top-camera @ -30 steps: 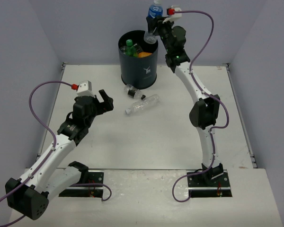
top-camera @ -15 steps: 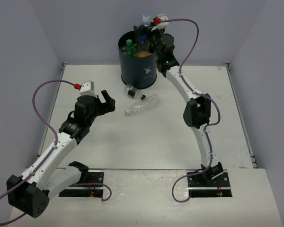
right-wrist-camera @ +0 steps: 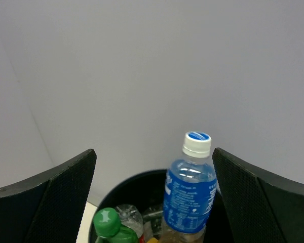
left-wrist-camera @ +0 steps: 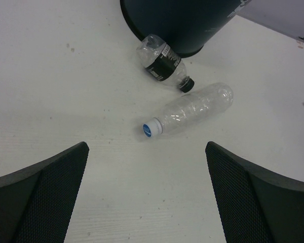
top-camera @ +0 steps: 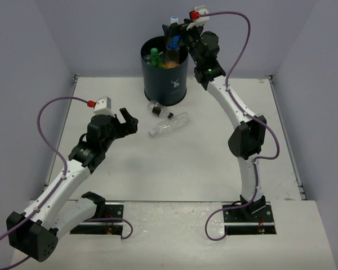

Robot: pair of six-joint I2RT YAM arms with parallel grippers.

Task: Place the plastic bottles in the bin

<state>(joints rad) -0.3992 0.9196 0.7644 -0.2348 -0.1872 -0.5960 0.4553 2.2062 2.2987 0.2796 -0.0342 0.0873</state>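
Blue-labelled bottle (right-wrist-camera: 191, 187): shown by the right wrist view upright in the bin (top-camera: 168, 84), between the spread right gripper (right-wrist-camera: 153, 150) (untouched). Clear bottle (left-wrist-camera: 192, 109), black-capped bottle (left-wrist-camera: 161, 59): shown by the left wrist view lying ahead of the spread, empty left gripper (left-wrist-camera: 147, 147).

Bin (top-camera: 166, 84): on the far side of the table (left-wrist-camera: 50, 76), below the right claw (right-wrist-camera: 153, 152).
Upright bottle (right-wrist-camera: 190, 187): in the bin, just ahead of the right claw.
Short bottle (left-wrist-camera: 162, 59): lying ahead of the left claw (left-wrist-camera: 146, 147), just beside the bin.
Long bottle (left-wrist-camera: 192, 111): lying between the short bottle and the left claw.
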